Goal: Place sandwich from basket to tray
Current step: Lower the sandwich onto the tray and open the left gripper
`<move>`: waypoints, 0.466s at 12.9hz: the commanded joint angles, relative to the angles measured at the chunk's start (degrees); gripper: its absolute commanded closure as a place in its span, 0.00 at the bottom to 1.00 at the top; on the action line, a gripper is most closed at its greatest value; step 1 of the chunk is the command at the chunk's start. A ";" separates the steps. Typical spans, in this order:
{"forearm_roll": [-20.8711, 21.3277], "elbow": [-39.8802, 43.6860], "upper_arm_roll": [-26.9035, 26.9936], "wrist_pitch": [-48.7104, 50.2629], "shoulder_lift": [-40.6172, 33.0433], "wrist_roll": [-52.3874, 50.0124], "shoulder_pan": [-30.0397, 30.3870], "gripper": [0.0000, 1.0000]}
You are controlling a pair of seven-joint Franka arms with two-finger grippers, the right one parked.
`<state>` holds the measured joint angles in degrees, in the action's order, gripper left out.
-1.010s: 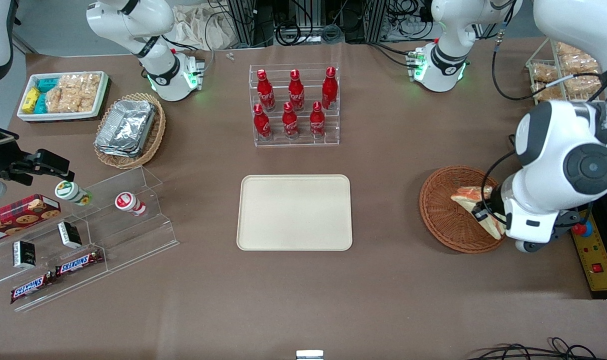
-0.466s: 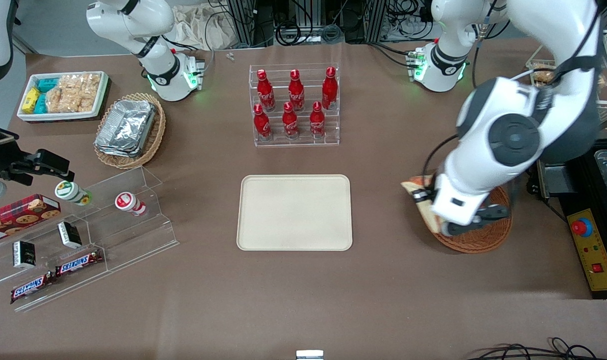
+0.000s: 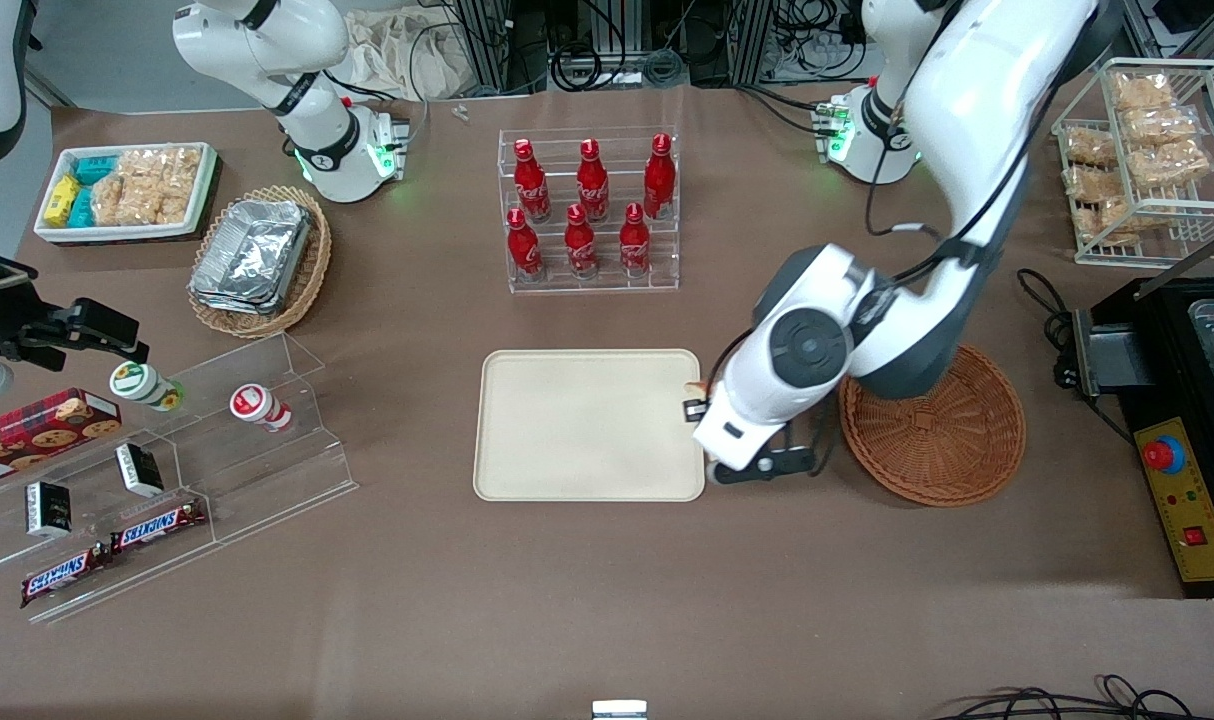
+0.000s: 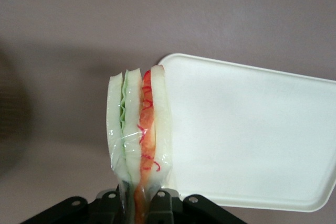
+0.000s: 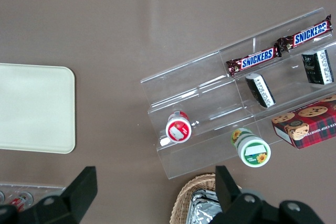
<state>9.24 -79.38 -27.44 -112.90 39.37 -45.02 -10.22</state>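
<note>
Sandwich transfer status: pick-up and lift-out are done; set-down on the tray is not yet done.
Surface: brown table surface (image 3: 567, 600), carrying all items listed below.
Tray: flat cream-coloured rectangular tray (image 3: 587, 425) with rounded corners and a low rim; nothing lies on it. Destination.
Basket: round, shallow, reddish-brown woven wicker basket (image 3: 942, 440), toward the working arm's end of the surface, beside the tray. It holds nothing visible; source vacated.
Gripper: left arm's gripper (image 4: 140, 203), above the gap between basket and tray, at the tray edge nearest the basket.
Sandwich: small triangular wedge of pale bread (image 4: 137, 129) with red, orange and green filling, film-wrapped, held upright in the air. In the wrist view it overlaps the tray's corner and rim, not the tray's middle.
Fingers: pinching the sandwich at its lower end, one each side.
Remaining, as judged: carry farther over the tray, lower, release.
</note>
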 commanded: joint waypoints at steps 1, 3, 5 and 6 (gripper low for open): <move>0.86 1.51 -0.16 -0.48 3.07 -1.91 -1.64 1.00; 3.57 1.42 0.63 -9.13 7.28 -2.09 -4.10 1.00; 5.52 -0.16 0.63 -14.97 9.67 -1.92 -4.20 1.00; 5.70 -1.47 0.63 -14.99 9.50 -1.22 -4.20 1.00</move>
<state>13.45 -79.84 -27.15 -126.18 48.24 -46.13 -14.15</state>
